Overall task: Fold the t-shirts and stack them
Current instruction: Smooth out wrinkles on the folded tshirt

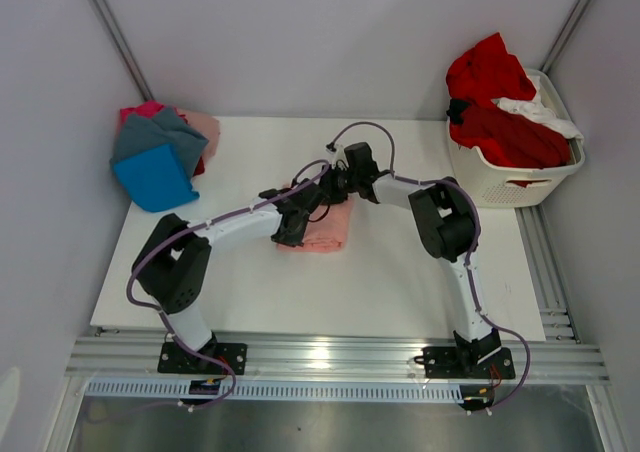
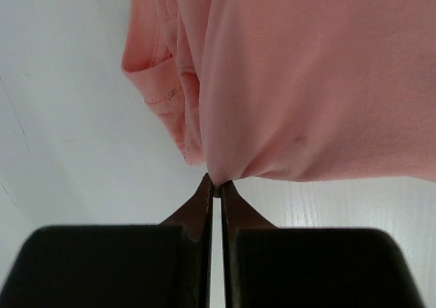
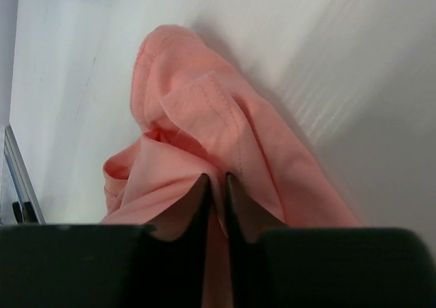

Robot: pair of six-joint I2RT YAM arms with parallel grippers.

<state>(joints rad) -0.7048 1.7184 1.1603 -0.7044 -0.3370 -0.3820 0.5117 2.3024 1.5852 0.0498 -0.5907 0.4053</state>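
On white table (image 1: 400, 282), salmon-pink t-shirt (image 1: 325, 230), laundry basket (image 1: 510, 187), pale walls (image 1: 300, 42)

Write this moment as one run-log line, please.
left jaws: shut on pink shirt edge | right jaws: narrow gap at its fold, grip unclear | shirt: bunched on table

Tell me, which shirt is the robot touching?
The salmon-pink shirt, alone mid-table, pinched by the left gripper. Blue and grey shirts lie far left; red ones sit in the basket.

salmon-pink t-shirt (image 2: 306, 83) cut off top and right in left wrist view, partly under arms (image 1: 240, 220) overhead
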